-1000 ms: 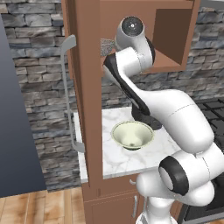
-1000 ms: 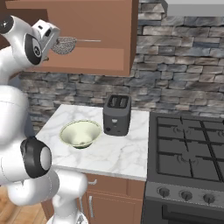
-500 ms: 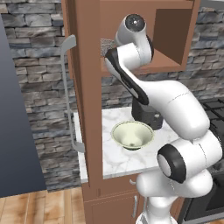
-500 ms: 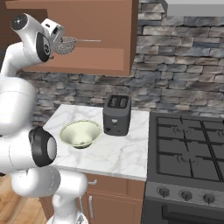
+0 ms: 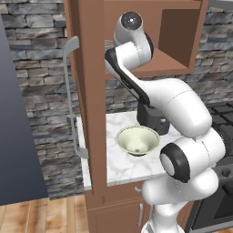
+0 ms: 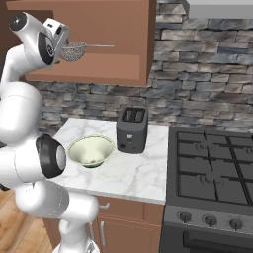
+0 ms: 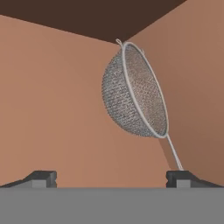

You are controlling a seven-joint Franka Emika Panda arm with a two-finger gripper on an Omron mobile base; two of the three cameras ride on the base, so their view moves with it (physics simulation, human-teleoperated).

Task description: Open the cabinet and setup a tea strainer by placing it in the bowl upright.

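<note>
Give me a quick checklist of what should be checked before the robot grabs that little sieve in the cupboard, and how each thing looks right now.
1. Cabinet door swung open: ok.
2. Tea strainer in sight ahead of the hand, inside the cabinet: ok.
3. Gripper open, with fingertips spread wide: ok.
4. Fingers around the strainer: not ok; it lies beyond the tips, ungrasped.
5. Bowl upright on the counter and with nothing in it, beside the toaster: ok.
6. Which part of the strainer the fingers would close on, mesh or handle: cannot tell.
</note>
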